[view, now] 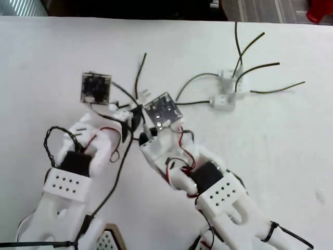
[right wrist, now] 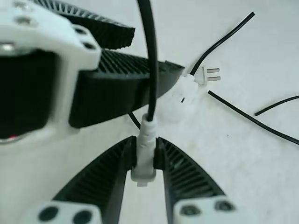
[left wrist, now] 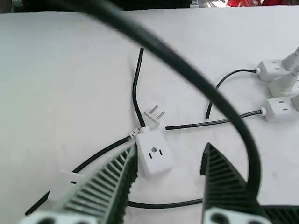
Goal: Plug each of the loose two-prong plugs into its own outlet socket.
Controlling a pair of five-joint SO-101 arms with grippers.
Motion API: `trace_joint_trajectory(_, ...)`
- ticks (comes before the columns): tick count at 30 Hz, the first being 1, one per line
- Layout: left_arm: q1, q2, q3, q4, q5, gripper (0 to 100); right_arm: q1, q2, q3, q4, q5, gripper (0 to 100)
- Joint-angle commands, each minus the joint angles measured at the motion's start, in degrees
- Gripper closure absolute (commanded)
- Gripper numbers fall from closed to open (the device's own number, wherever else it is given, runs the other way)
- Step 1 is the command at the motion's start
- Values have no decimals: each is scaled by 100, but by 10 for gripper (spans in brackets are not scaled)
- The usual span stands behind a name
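Right gripper (right wrist: 145,142): clenched on a white plug (right wrist: 142,168), low over the table (left wrist: 70,84). The pads pinch the plug's neck and upper body, and its cord (right wrist: 150,56) rises straight up. Prongs hidden; can't tell which way they face.

Left gripper (left wrist: 170,148): released, jaws wide, straddling a white socket (left wrist: 154,154) lying flat with its slotted face up. One finger (left wrist: 114,184) touches the socket's side, the other stands apart.

Just past the socket: loose plug (left wrist: 153,117), prongs bare and pointing away, its black lead running back past the left finger.

Farther off: far sockets (left wrist: 279,107) in a cluster, well apart from both grippers. Some look already filled.

Handling, judged:
- Plugs are small, light, hard smooth plastic, likely to twist or slip between ribbed pads.
- Best hold is across the flat sides of the body, behind the prongs. Not the neck, not the cord.
- The cord looks springy and may tug the plug off line.
- The socket is light too and should skate on the table under any push. It needs clamping across its sides, face left free.
- Prongs are thin, so go in square or risk bending them.
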Motion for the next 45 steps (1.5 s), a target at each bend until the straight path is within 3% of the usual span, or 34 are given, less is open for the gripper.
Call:
trace_joint_trajectory(1,154,-119,-44,-105,-343,774,-66,-163,0,-136,-44,981)
trace_joint_trajectory(24,1209,-119,0,501,-1284,771,295,-163,158,-145,-44,981)
trace_joint_trajectory(32,163,-75,-114,554,-730,771,1156,-154,396,-576,-44,981)
trace_joint_trajectory(36,-268,251,-642,1231,-738,762,1763,-154,659,-1253,-44,981)
trace_joint_trajectory(45,-567,3266,-3103,2831,-888,714,2158,-145,1116,-2264,-53,981)
